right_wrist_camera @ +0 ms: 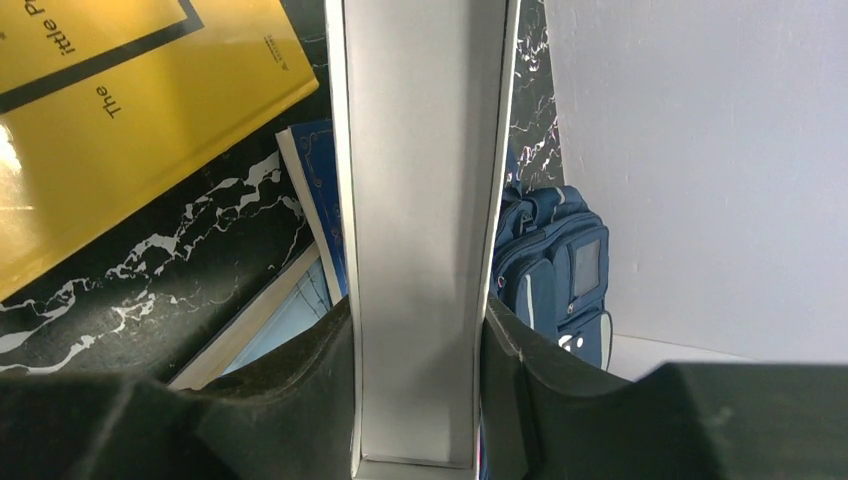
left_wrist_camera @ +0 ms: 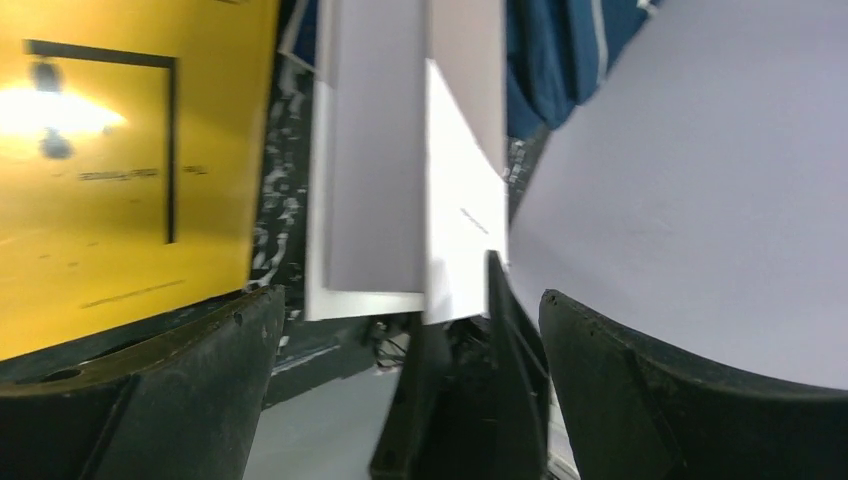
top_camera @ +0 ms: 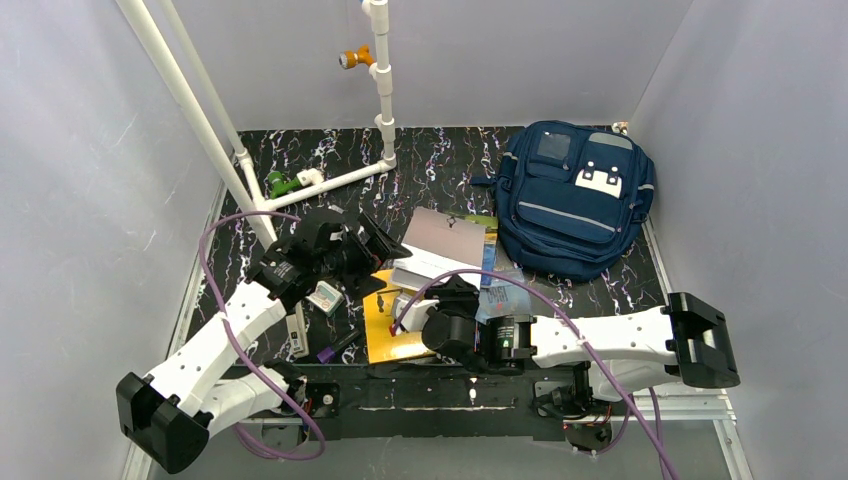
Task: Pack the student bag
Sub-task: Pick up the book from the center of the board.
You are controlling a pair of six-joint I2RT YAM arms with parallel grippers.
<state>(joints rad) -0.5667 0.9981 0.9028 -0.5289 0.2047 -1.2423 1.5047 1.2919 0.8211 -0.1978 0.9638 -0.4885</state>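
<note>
At the far right corner of the tabletop (top_camera: pixel 440 160), the student bag (top_camera: pixel 575 195) is seen with its front pocket facing up. Nearer the middle, a white box (right_wrist_camera: pixel 425 150) is clamped between the partly closed jaws of the right gripper (right_wrist_camera: pixel 418 330). The jaws of the left gripper (left_wrist_camera: pixel 410 310) are spread wide, and nothing is held. A yellow book (top_camera: pixel 390 330) is laid towards the near edge.

Left arm (top_camera: pixel 225 335) reaches forward, jaws spread wide; right arm (top_camera: pixel 600 340) stretches leftward, jaws clamping a white box (right_wrist_camera: pixel 420 200).
</note>
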